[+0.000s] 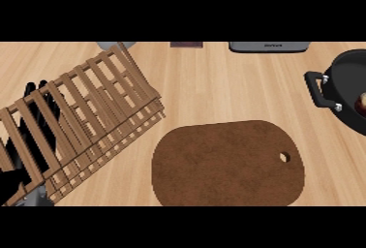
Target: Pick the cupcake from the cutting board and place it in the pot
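Observation:
The brown cutting board (227, 164) lies at the lower middle of the counter with nothing on it. At the right edge stands the black pot (342, 82), its side handle (318, 89) pointing left. Inside the pot, cut off by the view's edge, a small pink and brown piece shows, which looks like the cupcake (362, 104). My left hand (36, 97) shows at the left, fingers straight and pointing up, mostly hidden behind a wooden rack. My right hand is nowhere in the view.
A slatted wooden dish rack (93, 121) lies tilted across the left of the counter, reaching close to the board's upper left edge. A grey appliance (269, 46), a dark item (187, 44) and a grey object (114, 45) sit along the far edge.

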